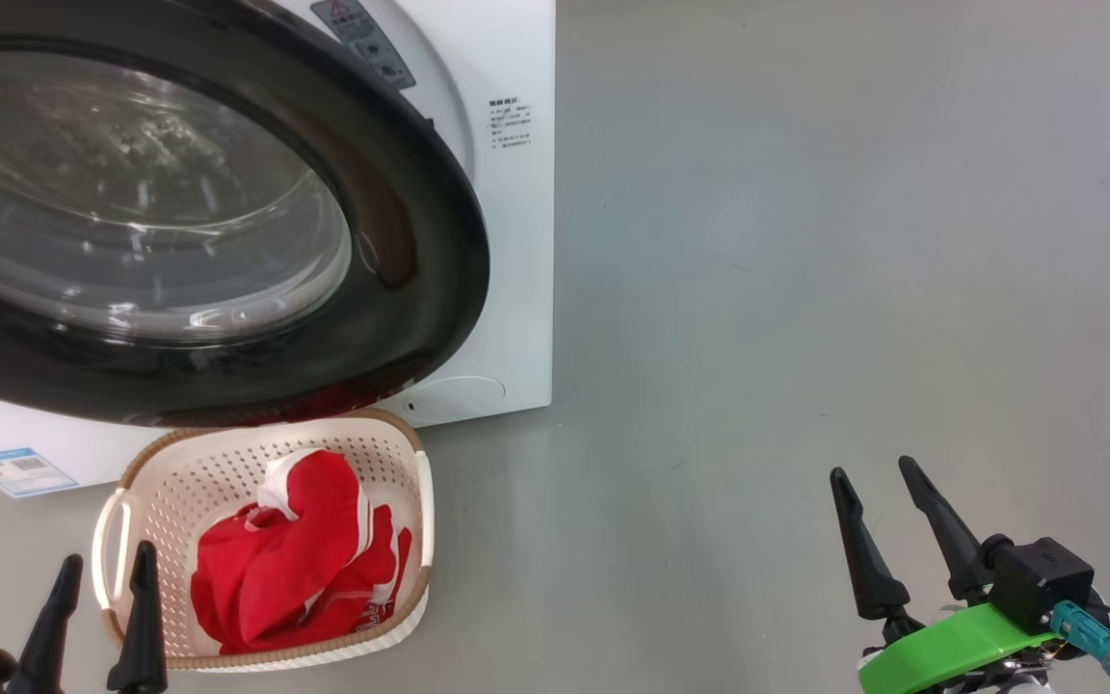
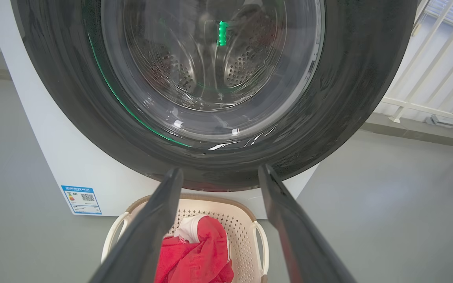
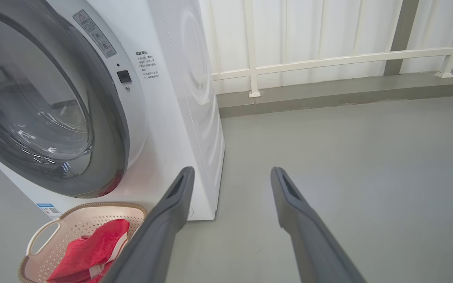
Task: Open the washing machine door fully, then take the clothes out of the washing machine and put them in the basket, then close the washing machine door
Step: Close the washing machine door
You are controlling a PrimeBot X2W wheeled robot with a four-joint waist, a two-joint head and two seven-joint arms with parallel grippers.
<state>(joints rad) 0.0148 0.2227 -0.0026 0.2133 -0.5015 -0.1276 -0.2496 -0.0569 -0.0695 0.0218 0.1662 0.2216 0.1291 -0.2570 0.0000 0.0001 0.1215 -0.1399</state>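
Door: large round washing machine door [image 1: 444, 289], glossy black rim around a clear glass bowl, stood open on the big white front-loading washing machine [image 1: 516, 241].
Clothes: bright red fabric clothes [image 1: 295, 569] with white trim lay heaped inside the cream perforated plastic basket [image 1: 179, 482].
Basket: stood on the grey floor [image 1: 806, 289], just before the machine.
Left gripper [image 1: 108, 554]: fingers apart, empty, beside the basket's handle.
Right gripper [image 1: 872, 468]: fingers apart, empty, well apart from the basket.

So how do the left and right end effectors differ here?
The left end effector, two long dark fingers, hangs by the cream perforated plastic basket; the right end effector hangs over bare grey floor. The left faces the black-rimmed round glass door; the right faces floor. Both open, empty.
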